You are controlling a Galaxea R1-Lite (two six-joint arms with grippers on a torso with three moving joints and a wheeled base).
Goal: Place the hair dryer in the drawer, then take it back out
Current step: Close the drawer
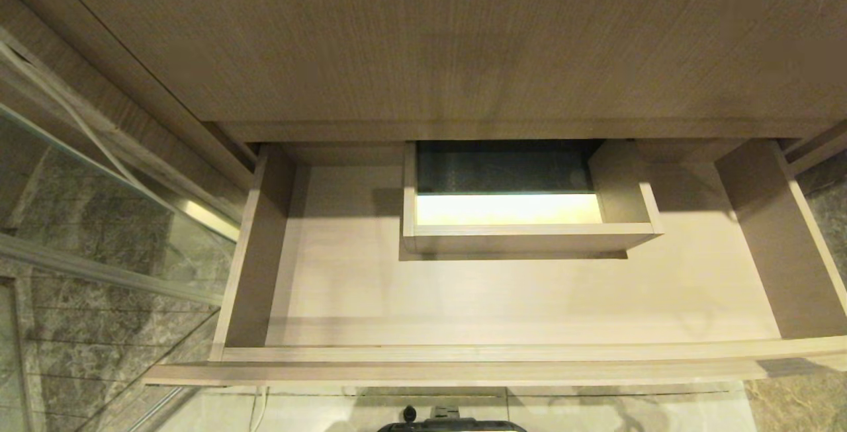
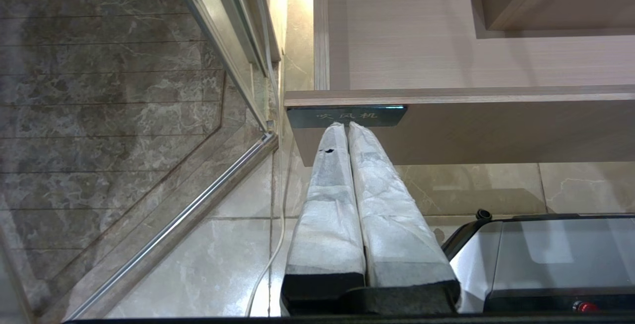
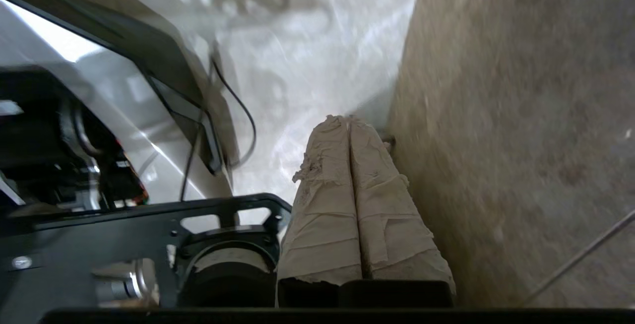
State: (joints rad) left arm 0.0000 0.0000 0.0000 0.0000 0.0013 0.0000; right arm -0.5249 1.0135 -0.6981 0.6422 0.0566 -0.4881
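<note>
You are looking down into the drawer (image 1: 503,300), pulled wide open and filling the middle of the head view, a broad shallow tray of pale wood-grain laminate. A boxed cut-out (image 1: 523,220) stands at its upper centre, dark at the back and lit bright inside. The countertop (image 1: 437,35) spans the top of the frame; a glass panel (image 1: 86,220) and grey marble tiles fill the left edge.

The hair dryer appears in no view, so you cannot tell where it is; the drawer floor that shows holds nothing. Expect a small plastic dryer to be light, rigid and rather slippery, with a loose cord that may snag; the handle or the narrow part of the barrel is probably the safest place to grasp.

Neither arm shows in the head view. Only the left wrist view shows the left gripper (image 2: 346,124), its padded fingers pressed together and holding nothing, just below the drawer front near a small dark label (image 2: 347,115). Only the right wrist view shows the right gripper (image 3: 347,118), likewise closed and empty, low over the pale floor (image 3: 307,56) beside a brown panel (image 3: 521,115)
</note>
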